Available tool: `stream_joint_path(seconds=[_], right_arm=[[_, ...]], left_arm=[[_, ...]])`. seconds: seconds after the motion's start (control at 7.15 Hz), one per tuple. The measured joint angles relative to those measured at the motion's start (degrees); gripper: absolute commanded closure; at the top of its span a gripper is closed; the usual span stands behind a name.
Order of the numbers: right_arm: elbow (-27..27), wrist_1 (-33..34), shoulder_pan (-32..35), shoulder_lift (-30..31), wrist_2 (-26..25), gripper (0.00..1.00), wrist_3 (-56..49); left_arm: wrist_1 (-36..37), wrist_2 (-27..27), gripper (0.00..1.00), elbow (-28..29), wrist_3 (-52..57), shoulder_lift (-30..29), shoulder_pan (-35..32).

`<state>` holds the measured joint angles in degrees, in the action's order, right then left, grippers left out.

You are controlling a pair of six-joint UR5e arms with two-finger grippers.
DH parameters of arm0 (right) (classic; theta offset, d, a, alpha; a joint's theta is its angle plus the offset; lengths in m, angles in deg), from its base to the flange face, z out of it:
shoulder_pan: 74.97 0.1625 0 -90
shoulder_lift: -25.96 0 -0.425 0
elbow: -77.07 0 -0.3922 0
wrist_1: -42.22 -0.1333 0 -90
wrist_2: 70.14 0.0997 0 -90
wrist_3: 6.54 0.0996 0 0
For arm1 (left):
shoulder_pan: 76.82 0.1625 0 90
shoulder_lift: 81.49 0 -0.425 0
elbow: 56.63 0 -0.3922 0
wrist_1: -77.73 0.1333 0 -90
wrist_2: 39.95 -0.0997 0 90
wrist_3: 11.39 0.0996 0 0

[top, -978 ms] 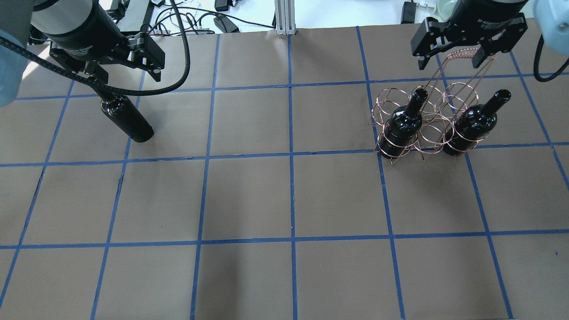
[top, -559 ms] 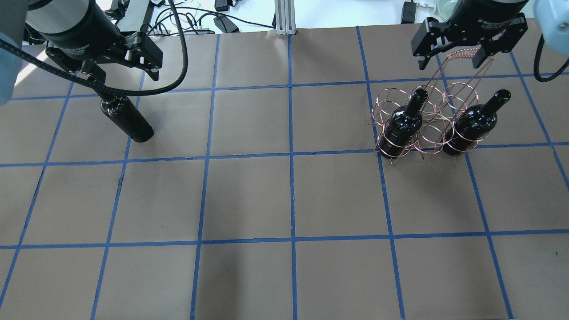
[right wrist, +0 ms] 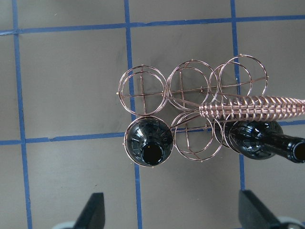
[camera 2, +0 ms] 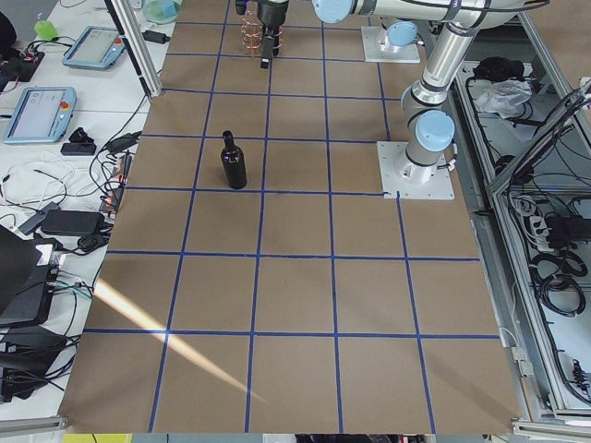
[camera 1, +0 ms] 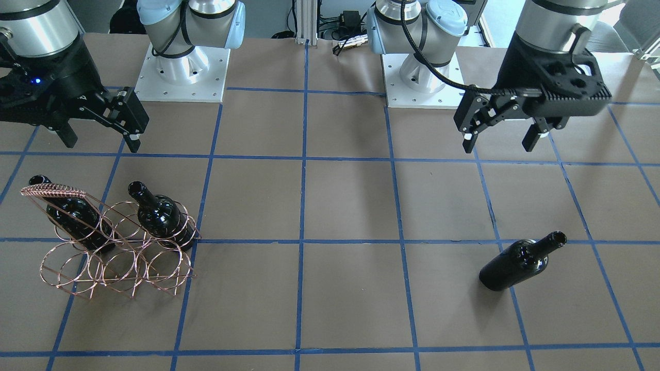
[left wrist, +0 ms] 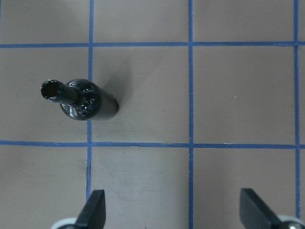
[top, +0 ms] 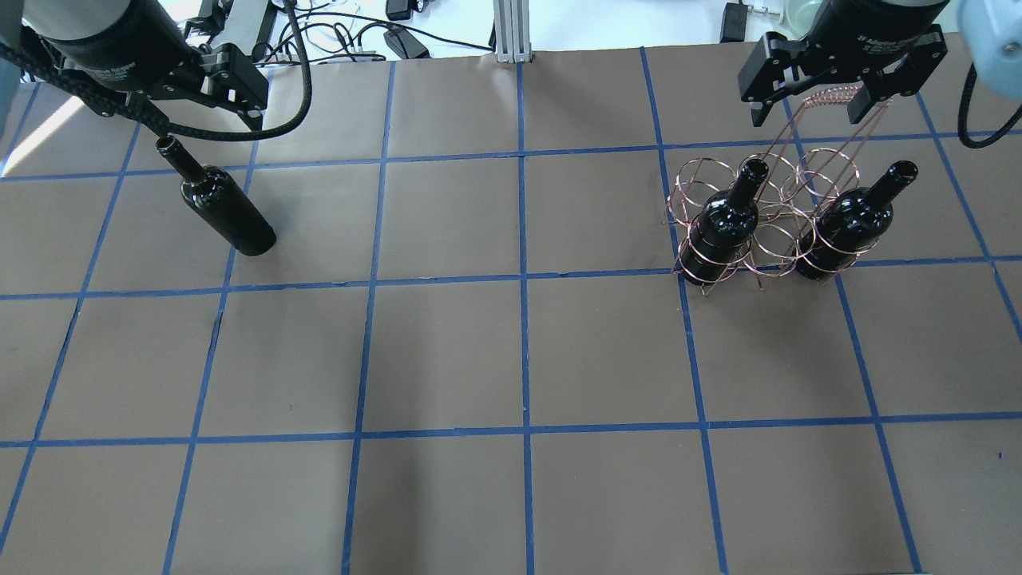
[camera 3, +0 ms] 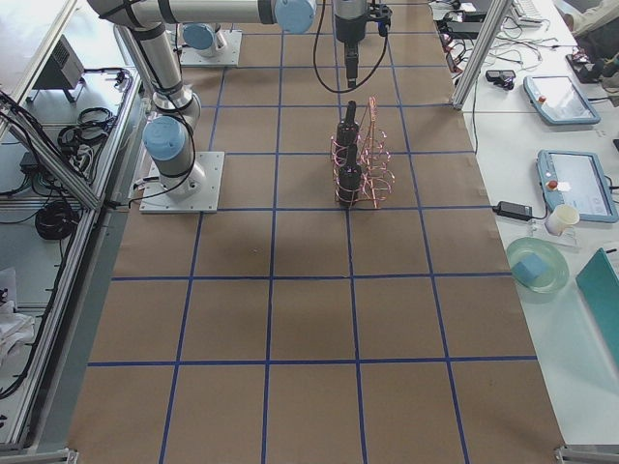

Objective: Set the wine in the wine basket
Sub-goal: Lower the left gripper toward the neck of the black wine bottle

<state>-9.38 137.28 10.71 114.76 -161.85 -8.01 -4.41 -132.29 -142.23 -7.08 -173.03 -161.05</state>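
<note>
Wine bottle [top: 227, 209], upright near table's [top: 447, 351] far edge: neck to be centred within parted left gripper [left wrist: 172, 194]; right gripper [right wrist: 171, 195] parted.

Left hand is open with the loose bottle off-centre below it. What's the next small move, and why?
Probably shift the left hand over the bottle until its neck is centred in the open grip, then lower. The bottle stands upright, ungripped, off-centre in the wrist view; the basket has free rings.

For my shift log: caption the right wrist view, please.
Open right gripper above the wine basket; two bottles fill one row's end rings.
</note>
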Motion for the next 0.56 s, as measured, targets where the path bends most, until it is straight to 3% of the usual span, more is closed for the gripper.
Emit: stream_joint_path(seconds=[0.56], right_arm=[[-0.54,0.08,-0.07,0.04,0.07,0.0,0.01]], left_arm=[[3.29,0.84,0.0,2.87,8.22,-11.59,8.87]])
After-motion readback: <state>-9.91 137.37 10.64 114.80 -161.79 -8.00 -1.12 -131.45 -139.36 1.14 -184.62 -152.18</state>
